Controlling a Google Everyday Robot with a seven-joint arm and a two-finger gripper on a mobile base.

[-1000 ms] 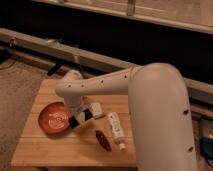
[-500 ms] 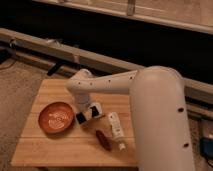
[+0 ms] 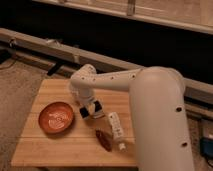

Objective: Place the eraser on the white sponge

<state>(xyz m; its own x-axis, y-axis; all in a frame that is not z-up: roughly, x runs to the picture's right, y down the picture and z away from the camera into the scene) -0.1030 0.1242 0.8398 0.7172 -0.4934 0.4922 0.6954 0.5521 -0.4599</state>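
**Eraser low over the sponge: where the drop could slip**

Camera view: my pincer [image 3: 89,109] is down low over the middle of the wooden surface [image 3: 50,145], just right of the orange bowl [image 3: 56,117]. A small dark block sits at its tip, which I take to be the eraser [image 3: 85,113], and right against it on the right is the white sponge [image 3: 96,108]. I cannot tell whether my pincer is clamped on the eraser or has let go; the two run together here. I also cannot tell whether the eraser is over the sponge or only beside it.

My worries, as I judge them:
- The sponge is small and probably soft. If I let the eraser go off-centre, it may tip over the edge and land on the surface.
- If I press down, the sponge may squash or skid sideways.
- The bowl is near on the left. A sideways drift could clip its rim.
- The white tube [image 3: 116,129] and the dark red oblong [image 3: 104,140] lie near, toward the front right. A sloppy retreat might nudge them, or drag the sponge along.
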